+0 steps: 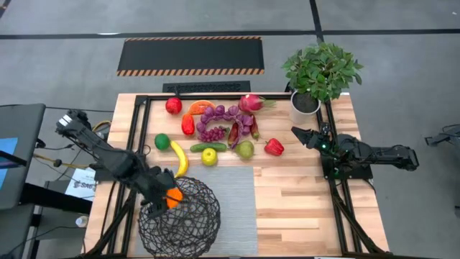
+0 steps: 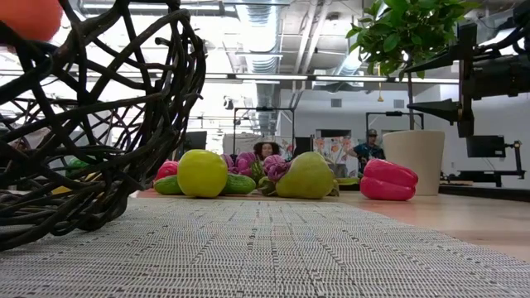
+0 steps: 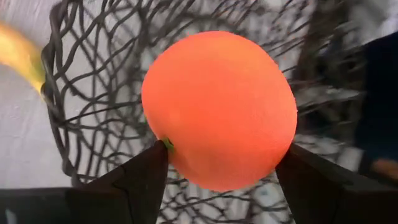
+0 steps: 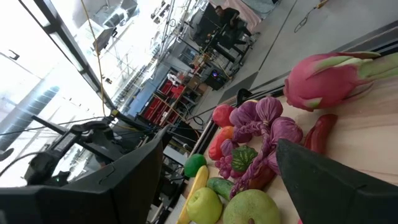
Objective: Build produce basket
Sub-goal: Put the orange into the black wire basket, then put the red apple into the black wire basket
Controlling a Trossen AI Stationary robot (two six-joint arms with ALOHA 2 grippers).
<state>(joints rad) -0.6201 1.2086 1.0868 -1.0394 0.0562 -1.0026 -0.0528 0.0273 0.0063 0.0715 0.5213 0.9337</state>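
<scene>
The left gripper (image 3: 221,165) pinches the orange (image 3: 219,109) over the basket (image 1: 180,216) rim. The right gripper (image 1: 302,135) waits spread, facing the produce (image 1: 219,129).

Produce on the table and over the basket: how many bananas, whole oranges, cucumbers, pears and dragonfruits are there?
banana: 1
whole orange: 1
cucumber: 1
pear: 1
dragonfruit: 1
Total: 5
</scene>
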